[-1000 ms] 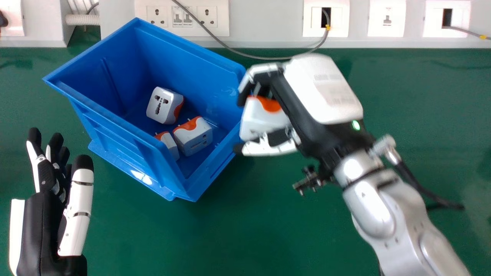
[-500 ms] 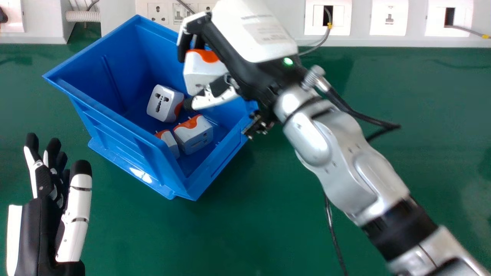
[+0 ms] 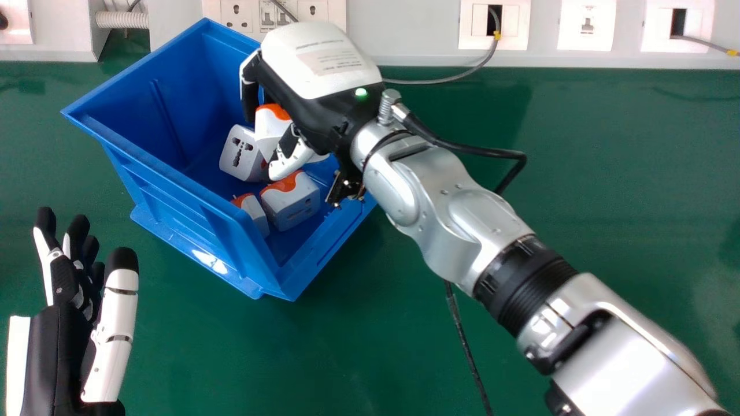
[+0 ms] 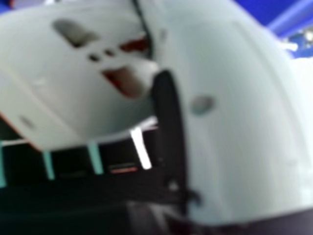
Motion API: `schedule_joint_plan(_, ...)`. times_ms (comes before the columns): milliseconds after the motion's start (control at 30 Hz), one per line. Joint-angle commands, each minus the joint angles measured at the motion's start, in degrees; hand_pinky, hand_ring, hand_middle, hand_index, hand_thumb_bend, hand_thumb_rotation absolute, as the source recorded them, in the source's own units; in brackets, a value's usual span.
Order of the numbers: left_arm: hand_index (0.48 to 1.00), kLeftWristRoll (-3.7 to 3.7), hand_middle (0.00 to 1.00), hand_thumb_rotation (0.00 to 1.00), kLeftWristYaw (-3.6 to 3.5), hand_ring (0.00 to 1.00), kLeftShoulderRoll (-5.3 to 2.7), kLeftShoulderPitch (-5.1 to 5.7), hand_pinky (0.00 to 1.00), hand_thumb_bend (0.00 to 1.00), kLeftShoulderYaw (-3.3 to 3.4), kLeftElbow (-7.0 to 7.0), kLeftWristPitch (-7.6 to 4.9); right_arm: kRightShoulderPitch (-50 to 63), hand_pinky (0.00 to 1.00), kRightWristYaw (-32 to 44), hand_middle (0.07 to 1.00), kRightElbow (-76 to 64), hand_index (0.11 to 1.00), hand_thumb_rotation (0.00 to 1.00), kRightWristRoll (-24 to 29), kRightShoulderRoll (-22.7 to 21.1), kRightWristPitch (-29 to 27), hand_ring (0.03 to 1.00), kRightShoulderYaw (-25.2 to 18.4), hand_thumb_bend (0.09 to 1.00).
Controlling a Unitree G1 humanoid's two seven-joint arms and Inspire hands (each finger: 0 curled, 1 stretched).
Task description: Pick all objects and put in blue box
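Tabletop [image 3: 601, 173] in green, sockets [image 3: 237, 17] on wall [image 3: 404, 34], right fingers [image 3: 250, 99] gripping adapter [image 3: 267, 128], left fingers [image 3: 45, 222] relaxed

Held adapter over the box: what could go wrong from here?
- The held adapter overlaps the socket-faced adapter in the head view; lowering or releasing it there could knock or stack them.
- The thumb and fingers of the right hand sit around it, so it may snag on release.
- The bracket under the wrist looks near the blue box's rim and might catch it.
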Motion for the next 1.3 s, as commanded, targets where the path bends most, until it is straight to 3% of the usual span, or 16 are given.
schedule_joint_plan(0, 0.982, 0.35, 1.0, 0.71, 0.33, 1.0, -0.24, 0.8, 1.0, 0.37, -0.32, -1.75, 0.14, -3.7, 0.19, -2.4, 0.473, 1.1, 0.551, 0.0, 0.0, 1.3, -0.2, 0.349, 0.3, 0.506)
schedule_joint_plan(167, 0.98, -0.17, 1.0, 0.69, 0.22, 1.0, -0.69, 1.16, 1.0, 0.37, -0.71, -1.54, -0.15, -3.8, 0.17, -5.8, 0.513, 3.7, 0.491, 0.0, 0.4, 2.4, -1.4, 0.39, 0.6, 0.513)
schedule_joint_plan(267, 0.98, 0.32, 1.0, 0.7, 0.4, 1.0, -0.81, 1.27, 1.0, 0.36, -0.78, -1.2, -0.71, -4.3, 0.19, -6.1, 0.499, 4.9, 0.535, 0.0, 0.8, 3.2, -0.9, 0.37, 0.6, 0.506)
schedule_joint_plan(367, 0.982, -0.05, 1.0, 0.69, 0.05, 1.0, -0.87, 1.23, 1.0, 0.35, -0.87, -0.69, -1.37, -3.9, 0.28, -5.4, 0.566, 5.6, 0.528, 0.0, 4.8, 4.3, -2.3, 0.436, -2.1, 0.488)
schedule_joint_plan(467, 0.985, 0.23, 1.0, 0.7, 0.1, 1.0, -0.94, 1.21, 1.0, 0.36, -0.89, -0.31, -1.69, -3.4, 0.3, -4.7, 0.581, 6.0, 0.514, 0.0, 7.2, 4.4, -3.8, 0.455, -3.0, 0.486)
schedule_joint_plan(633, 0.99, 0.07, 1.0, 0.71, 0.13, 1.0, -1.01, 1.22, 1.0, 0.37, -1.0, 0.02, -2.12, -3.2, 0.31, -4.6, 0.562, 7.2, 0.54, 0.0, 8.6, 4.7, -3.8, 0.454, -3.2, 0.484)
schedule_joint_plan(667, 0.988, 0.07, 1.0, 0.71, 0.11, 1.0, -1.02, 1.16, 1.0, 0.36, -1.03, 0.14, -2.28, -3.1, 0.35, -4.6, 0.543, 7.3, 0.519, 0.0, 8.5, 4.4, -4.2, 0.484, -2.8, 0.495)
schedule_joint_plan(700, 0.986, 0.02, 1.0, 0.7, 0.13, 1.0, -1.06, 1.13, 1.0, 0.36, -1.08, 0.13, -2.18, -3.0, 0.45, -4.8, 0.619, 7.3, 0.506, 0.06, 7.9, 3.9, -4.6, 0.577, -2.1, 0.496)
schedule_joint_plan(733, 0.984, 0.01, 1.0, 0.7, 0.15, 1.0, -1.08, 1.12, 1.0, 0.35, -1.12, 0.12, -2.1, -3.0, 0.59, -4.9, 0.754, 7.3, 0.654, 0.23, 7.5, 3.6, -4.8, 0.71, -1.6, 0.454)
schedule_joint_plan(767, 0.983, -0.02, 1.0, 0.69, 0.13, 1.0, -1.07, 1.07, 1.0, 0.35, -1.14, 0.16, -2.08, -2.9, 0.64, -5.0, 0.808, 7.0, 0.731, 0.32, 6.8, 3.2, -4.7, 0.764, -0.9, 0.432)
schedule_joint_plan(867, 0.986, 0.58, 1.0, 0.71, 0.4, 1.0, -1.02, 1.05, 1.0, 0.35, -1.11, 0.26, -2.04, -2.5, 0.75, -5.4, 0.92, 6.3, 0.878, 0.47, 4.7, 2.4, -3.9, 0.885, 1.0, 0.452)
schedule_joint_plan(1000, 0.986, 0.93, 1.0, 0.71, 0.63, 1.0, -1.02, 0.77, 1.0, 0.34, -1.03, 0.64, -2.53, -1.7, 0.81, -5.9, 0.971, 5.8, 0.943, 0.48, 4.2, 1.9, -3.6, 0.946, 1.4, 0.466)
schedule_joint_plan(1167, 0.993, 1.33, 1.0, 0.73, 0.82, 1.0, -0.73, 0.26, 1.0, 0.34, -0.85, 1.45, -3.13, -1.0, 0.82, -6.7, 0.98, 5.3, 0.942, 0.45, 3.6, 1.5, -2.9, 0.953, 1.7, 0.456)
schedule_joint_plan(1267, 0.993, 1.12, 1.0, 0.75, 0.63, 1.0, -0.52, -0.12, 1.0, 0.35, -0.74, 2.05, -3.42, -0.6, 0.84, -6.6, 0.981, 4.5, 0.939, 0.45, 3.9, 1.3, -2.5, 0.953, 1.6, 0.447)
